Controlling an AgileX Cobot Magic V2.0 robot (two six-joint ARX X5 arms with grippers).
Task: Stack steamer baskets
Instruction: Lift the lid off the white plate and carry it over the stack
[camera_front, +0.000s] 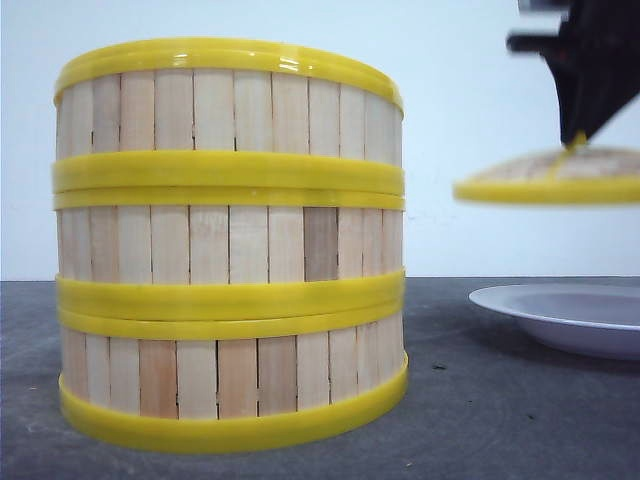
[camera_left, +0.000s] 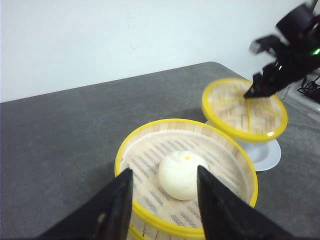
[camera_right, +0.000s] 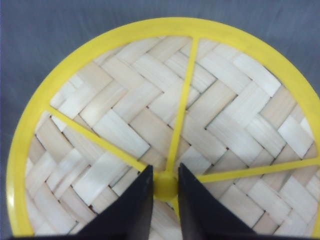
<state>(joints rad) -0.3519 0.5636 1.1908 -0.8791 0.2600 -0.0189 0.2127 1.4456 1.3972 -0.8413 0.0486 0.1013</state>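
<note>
Three steamer baskets (camera_front: 230, 245) with pale slat walls and yellow rims stand stacked in one column at the front left. The top basket (camera_left: 187, 175) holds a white bun (camera_left: 182, 174). My left gripper (camera_left: 165, 187) hovers open over that basket's near rim, one finger on each side of the bun and apart from it. My right gripper (camera_right: 165, 182) is shut on the yellow knob (camera_right: 165, 186) of the woven lid (camera_right: 165, 125). It holds the lid (camera_front: 550, 180) in the air above the white plate (camera_front: 570, 315), to the right of the stack.
The white plate (camera_left: 262, 152) sits on the dark grey table (camera_front: 480, 420) under the hanging lid. A pale wall stands behind the table. Cables lie off the table's far right edge (camera_left: 310, 90).
</note>
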